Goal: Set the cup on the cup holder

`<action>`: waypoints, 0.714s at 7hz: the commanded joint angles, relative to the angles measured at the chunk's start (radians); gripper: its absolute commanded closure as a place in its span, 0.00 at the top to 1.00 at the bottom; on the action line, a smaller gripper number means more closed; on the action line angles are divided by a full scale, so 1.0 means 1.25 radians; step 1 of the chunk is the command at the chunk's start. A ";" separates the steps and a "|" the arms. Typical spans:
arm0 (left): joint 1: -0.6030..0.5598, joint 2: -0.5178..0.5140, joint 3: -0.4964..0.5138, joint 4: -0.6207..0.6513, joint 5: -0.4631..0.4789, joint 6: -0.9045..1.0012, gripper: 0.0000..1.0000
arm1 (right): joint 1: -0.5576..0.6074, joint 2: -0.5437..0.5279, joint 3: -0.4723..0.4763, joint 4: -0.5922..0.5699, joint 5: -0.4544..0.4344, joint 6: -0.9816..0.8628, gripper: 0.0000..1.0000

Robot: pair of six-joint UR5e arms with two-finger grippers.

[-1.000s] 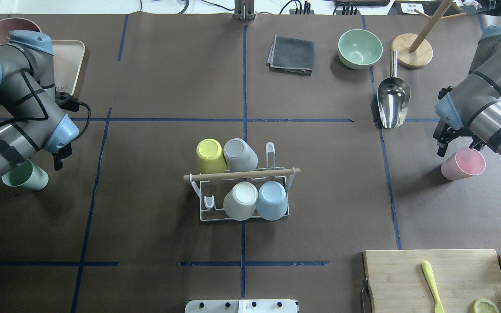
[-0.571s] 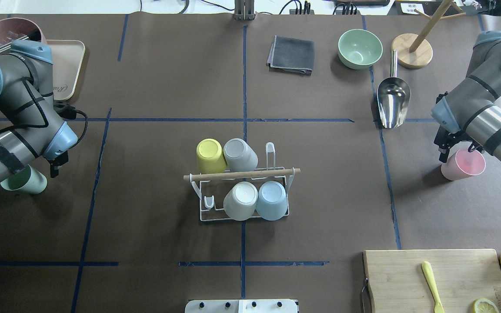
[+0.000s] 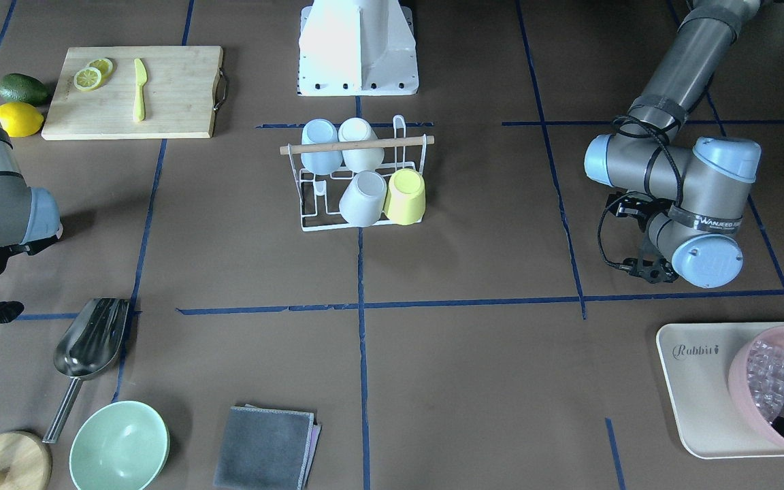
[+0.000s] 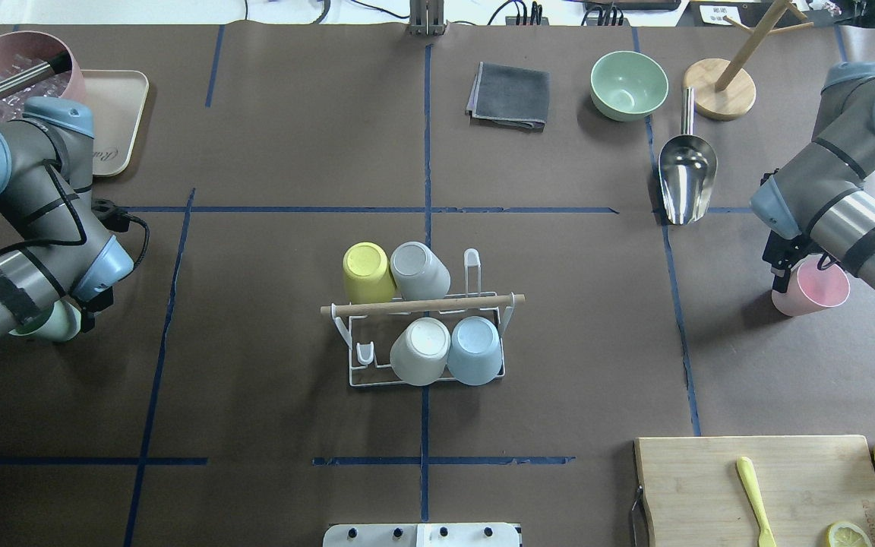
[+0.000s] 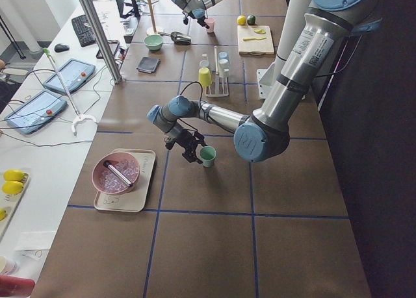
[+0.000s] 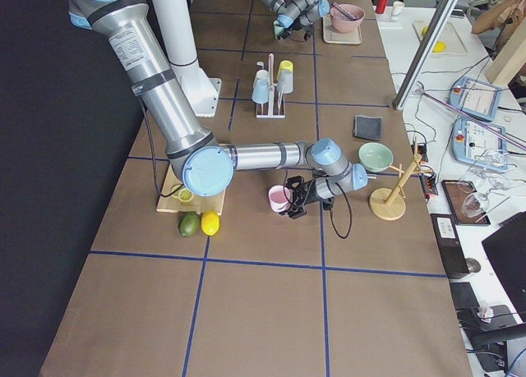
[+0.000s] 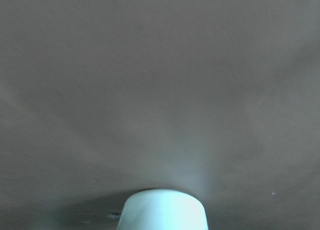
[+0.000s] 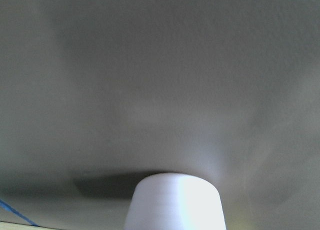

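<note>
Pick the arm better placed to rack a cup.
Left, narrowly. Both tools sit at a cup: left tool at the green cup, right tool at the pink cup. On the cup holder, the free near-row prong is on the left tool's side; the other free prong is in the far row.

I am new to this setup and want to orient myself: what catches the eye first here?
The white cup holder in the middle, carrying four upturned cups. Out at either side, the left tool is at a green cup and the right tool at a pink cup.
</note>
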 commanded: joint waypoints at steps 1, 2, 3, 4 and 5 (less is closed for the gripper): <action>0.006 0.008 -0.003 0.018 -0.005 0.001 1.00 | -0.011 0.000 -0.001 0.000 -0.001 -0.004 1.00; 0.007 0.008 -0.006 0.035 -0.004 -0.001 1.00 | -0.015 -0.001 -0.006 0.000 -0.001 -0.010 1.00; 0.007 0.008 -0.007 0.051 -0.005 0.001 1.00 | -0.017 -0.004 -0.006 0.001 -0.001 -0.015 1.00; 0.007 0.008 -0.007 0.051 -0.005 0.001 1.00 | -0.018 -0.006 -0.006 0.000 -0.001 -0.016 1.00; 0.008 0.008 -0.007 0.051 -0.005 0.001 1.00 | -0.021 -0.008 -0.006 0.001 -0.001 -0.020 0.97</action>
